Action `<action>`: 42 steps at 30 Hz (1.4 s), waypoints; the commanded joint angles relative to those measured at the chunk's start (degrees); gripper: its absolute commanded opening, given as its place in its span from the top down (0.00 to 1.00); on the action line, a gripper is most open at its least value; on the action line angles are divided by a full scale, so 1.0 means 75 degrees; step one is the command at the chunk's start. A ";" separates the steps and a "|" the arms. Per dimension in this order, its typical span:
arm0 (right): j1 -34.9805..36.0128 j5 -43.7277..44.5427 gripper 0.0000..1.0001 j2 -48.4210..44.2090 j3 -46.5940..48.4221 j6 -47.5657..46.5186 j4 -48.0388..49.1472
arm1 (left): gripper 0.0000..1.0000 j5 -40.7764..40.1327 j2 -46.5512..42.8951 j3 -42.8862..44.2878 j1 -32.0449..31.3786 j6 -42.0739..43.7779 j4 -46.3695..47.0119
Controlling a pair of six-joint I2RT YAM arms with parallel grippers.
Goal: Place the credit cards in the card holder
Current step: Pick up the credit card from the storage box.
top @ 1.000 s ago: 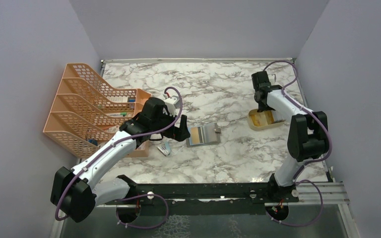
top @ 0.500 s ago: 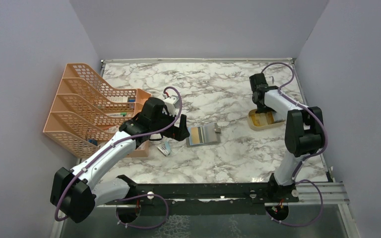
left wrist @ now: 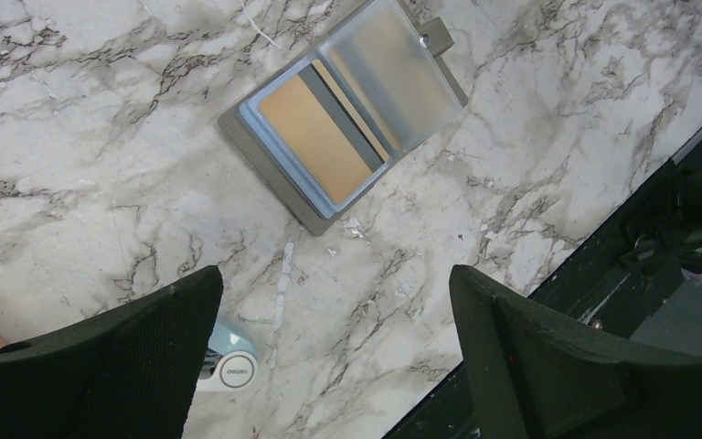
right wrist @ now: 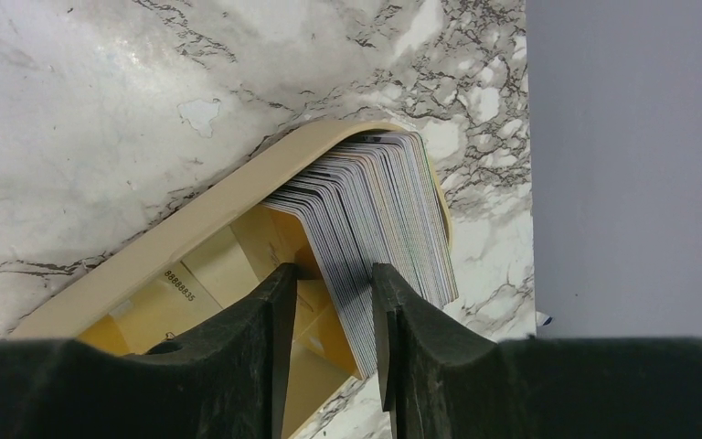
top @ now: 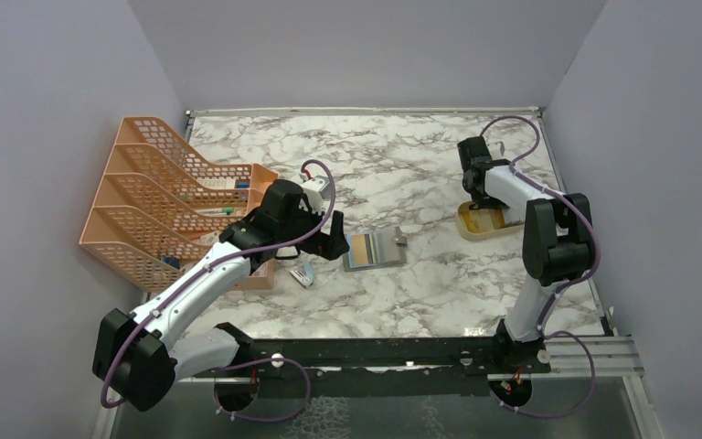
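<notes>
Here the card holder lies open mid-table, with one tan card already pocketed. The remaining credit cards stand stacked in the tan tray, well right of the card holder and by the table edge. The right gripper straddles several cards, but whether it pinches them cannot be told. The left gripper, jaws wide, hovers just left of the card holder. Open marble separates the card holder from the tan tray.

Left arm extended, left tool spread wide, facing down. Right arm extended, right tool partly closed.
</notes>
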 commanded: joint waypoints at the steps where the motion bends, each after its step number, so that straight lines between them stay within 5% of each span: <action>1: -0.0055 0.0253 0.66 -0.0098 0.0123 0.0070 0.0237 | 0.03 -0.0144 -0.0033 -0.0038 0.0008 0.0077 -0.0091; 27: -0.0056 0.0056 0.87 -0.0486 0.0274 0.0015 0.0037 | 0.03 -0.0300 -0.0241 -0.0038 0.0036 0.0068 -0.0105; 42: 0.0012 -0.1367 0.99 -0.1652 0.0019 0.0383 -0.0572 | 0.04 -0.0501 -0.0382 -0.0050 0.0083 -0.0090 -0.0049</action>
